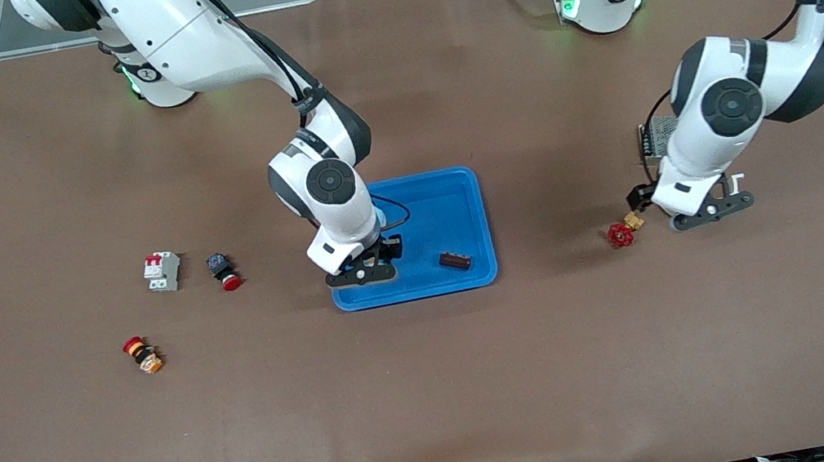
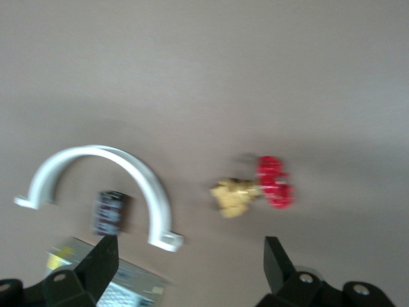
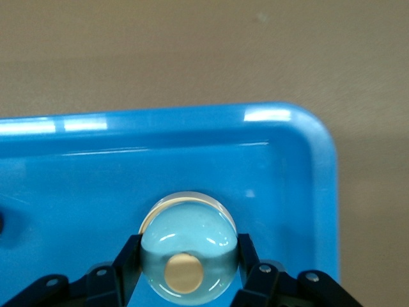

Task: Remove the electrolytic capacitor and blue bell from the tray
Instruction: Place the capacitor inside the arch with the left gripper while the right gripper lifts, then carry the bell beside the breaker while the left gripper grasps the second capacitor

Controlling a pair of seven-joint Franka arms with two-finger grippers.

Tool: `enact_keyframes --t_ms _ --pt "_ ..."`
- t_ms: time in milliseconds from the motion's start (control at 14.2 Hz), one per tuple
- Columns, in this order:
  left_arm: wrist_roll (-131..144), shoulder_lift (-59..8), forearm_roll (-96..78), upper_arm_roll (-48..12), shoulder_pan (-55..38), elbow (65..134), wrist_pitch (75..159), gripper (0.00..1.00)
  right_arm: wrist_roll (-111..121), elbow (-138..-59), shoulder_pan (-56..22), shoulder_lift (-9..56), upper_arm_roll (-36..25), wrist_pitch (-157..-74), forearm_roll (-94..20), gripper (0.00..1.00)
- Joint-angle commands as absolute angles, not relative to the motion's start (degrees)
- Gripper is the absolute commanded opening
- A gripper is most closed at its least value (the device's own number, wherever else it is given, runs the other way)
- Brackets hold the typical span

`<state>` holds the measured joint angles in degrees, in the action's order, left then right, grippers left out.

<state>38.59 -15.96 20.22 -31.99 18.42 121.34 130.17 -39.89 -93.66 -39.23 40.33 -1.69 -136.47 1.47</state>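
Observation:
The bell point(image 3: 186, 220), a shiny dome with a brass button, sits between my right gripper's fingers point(image 3: 130, 256), which press on both its sides. My right gripper point(image 1: 362, 273) is low over the blue tray point(image 1: 457, 199), at the tray's corner nearest the camera on the right arm's end. The capacitor point(image 2: 110, 212), a small dark cylinder, lies in the blue tray. My left gripper point(image 1: 709, 210) hovers open and empty above the table.
A red-handled brass valve point(image 1: 621, 232) lies beside the left gripper. A metal power supply point(image 1: 657, 134) sits under the left arm. A small dark part point(image 1: 455, 260) lies inside the arc of a white pipe clamp. A circuit breaker point(image 1: 162, 270) and two push-buttons point(image 1: 224, 271) point(image 1: 142, 355) lie toward the right arm's end.

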Motion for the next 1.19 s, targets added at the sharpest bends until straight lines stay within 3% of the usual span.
enact_keyframes --t_ms 0,632,1123 --pt "48.22 -20.11 19.60 -33.49 15.13 117.08 128.94 1.00 -35.27 -92.02 -36.75 36.40 -1.41 -130.09 2.46 0.32" --pt "82.32 -34.52 19.77 -33.40 -1.92 100.83 129.02 1.00 -0.47 -92.55 -22.78 26.29 -1.41 -119.19 2.02 0.32" --pt "99.04 -42.36 20.04 -32.08 -9.14 93.34 132.61 0.78 24.05 -97.99 -9.77 21.72 -1.23 -117.77 1.49 0.32"
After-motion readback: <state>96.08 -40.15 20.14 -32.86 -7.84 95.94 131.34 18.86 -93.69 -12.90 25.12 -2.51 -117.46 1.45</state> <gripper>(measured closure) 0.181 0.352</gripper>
